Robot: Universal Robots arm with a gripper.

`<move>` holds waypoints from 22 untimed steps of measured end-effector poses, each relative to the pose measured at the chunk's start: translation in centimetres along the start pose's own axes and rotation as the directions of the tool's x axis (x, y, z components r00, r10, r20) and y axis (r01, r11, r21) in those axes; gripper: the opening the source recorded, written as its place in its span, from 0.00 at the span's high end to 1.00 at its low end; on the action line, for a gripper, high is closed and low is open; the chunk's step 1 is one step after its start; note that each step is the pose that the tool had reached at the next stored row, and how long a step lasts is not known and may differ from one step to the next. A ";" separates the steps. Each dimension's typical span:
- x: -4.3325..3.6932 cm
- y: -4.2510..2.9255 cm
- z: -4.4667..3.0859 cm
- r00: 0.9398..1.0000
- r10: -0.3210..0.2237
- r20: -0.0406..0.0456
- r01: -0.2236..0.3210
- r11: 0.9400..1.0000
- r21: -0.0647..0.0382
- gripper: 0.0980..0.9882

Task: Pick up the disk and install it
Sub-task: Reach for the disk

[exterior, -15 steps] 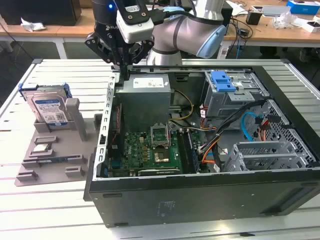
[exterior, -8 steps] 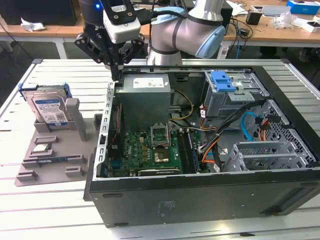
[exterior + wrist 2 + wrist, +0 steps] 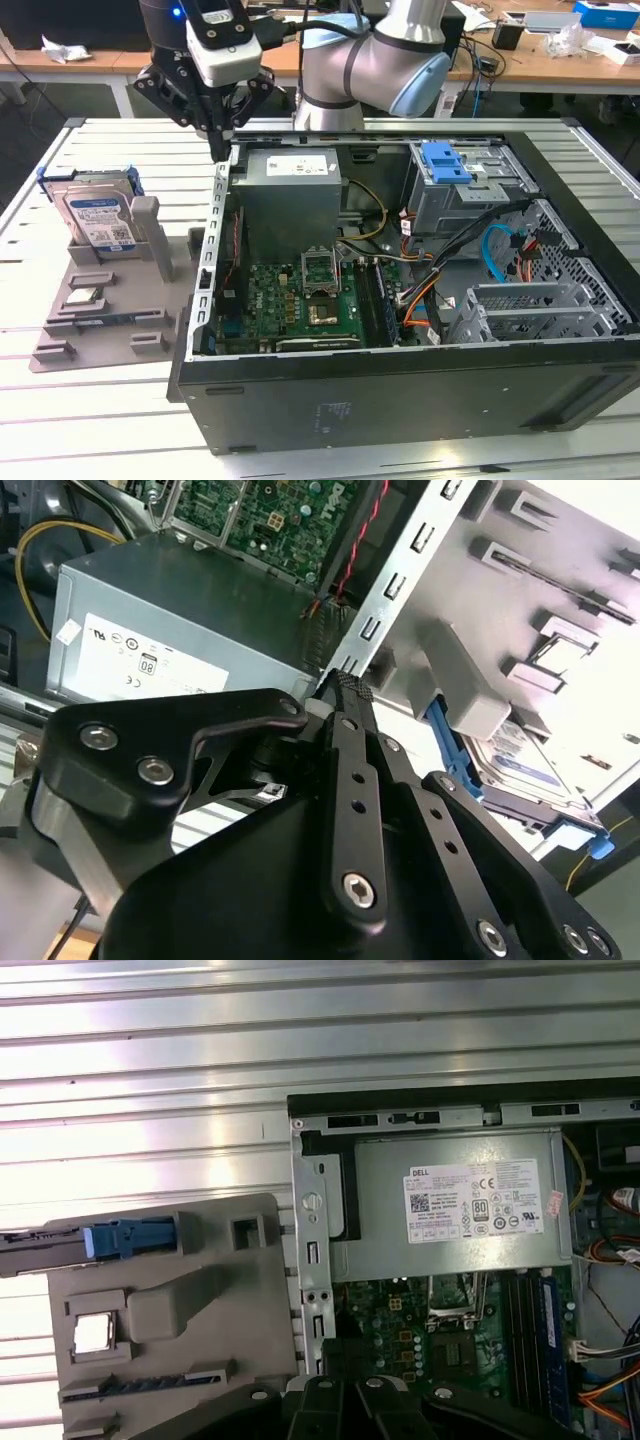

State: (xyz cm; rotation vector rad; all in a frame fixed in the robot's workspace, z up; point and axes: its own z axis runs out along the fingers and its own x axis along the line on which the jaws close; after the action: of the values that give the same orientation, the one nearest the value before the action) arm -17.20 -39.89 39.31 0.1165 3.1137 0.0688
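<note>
The disk (image 3: 95, 215) stands upright in a grey holder (image 3: 110, 300) on the table, at the exterior view's left of the open computer case. It is silver with a white-and-blue label and blue side rails. In the second wrist view the disk (image 3: 530, 765) lies past the fingertips, and the first wrist view shows the disk (image 3: 60, 1245) edge-on with its blue rail. My gripper (image 3: 222, 148) hangs above the case's rear corner, between the holder and the power supply, apart from the disk. Its fingers (image 3: 345, 695) are shut together with nothing between them.
The open black case (image 3: 400, 400) holds a grey power-supply box (image 3: 295, 190), a green motherboard (image 3: 300, 300), cables, and a grey drive cage with a blue latch (image 3: 447, 163). The slatted metal table (image 3: 100, 420) runs around it. Cluttered desks stand behind.
</note>
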 end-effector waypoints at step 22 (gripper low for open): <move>4.34 -0.32 -0.11 1.000 0.000 0.000 0.000 1.000 0.000 0.99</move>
State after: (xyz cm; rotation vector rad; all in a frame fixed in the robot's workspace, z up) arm -21.55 -39.88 39.30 0.1168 3.1136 0.0689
